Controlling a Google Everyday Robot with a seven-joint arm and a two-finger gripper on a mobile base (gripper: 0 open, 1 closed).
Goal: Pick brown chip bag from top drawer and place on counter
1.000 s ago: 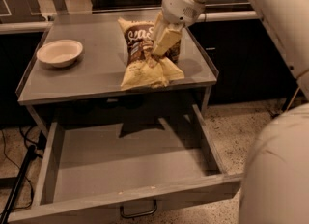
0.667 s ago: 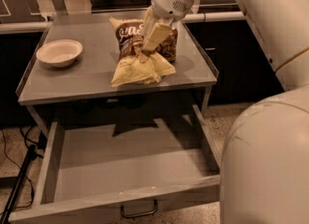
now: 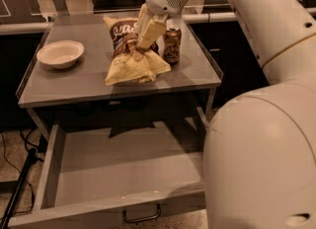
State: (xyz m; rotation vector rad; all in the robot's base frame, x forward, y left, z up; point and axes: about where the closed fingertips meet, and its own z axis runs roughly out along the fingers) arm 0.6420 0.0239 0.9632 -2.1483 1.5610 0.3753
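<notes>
While my fingers (image 3: 152, 31) pinch the chip bag (image 3: 129, 67) at its middle, its pale lower end hangs above the tabletop (image 3: 74, 82), just beside a can (image 3: 172, 45); the drawer (image 3: 123, 164) below stands open.

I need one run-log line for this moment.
phase: place; brown chip bag: held above counter; gripper: at bag's upper part; top drawer: open; can: beside bag

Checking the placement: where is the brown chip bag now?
Camera view: the brown chip bag hangs above the counter, just left of the drink can, the gripper at its top.
</notes>
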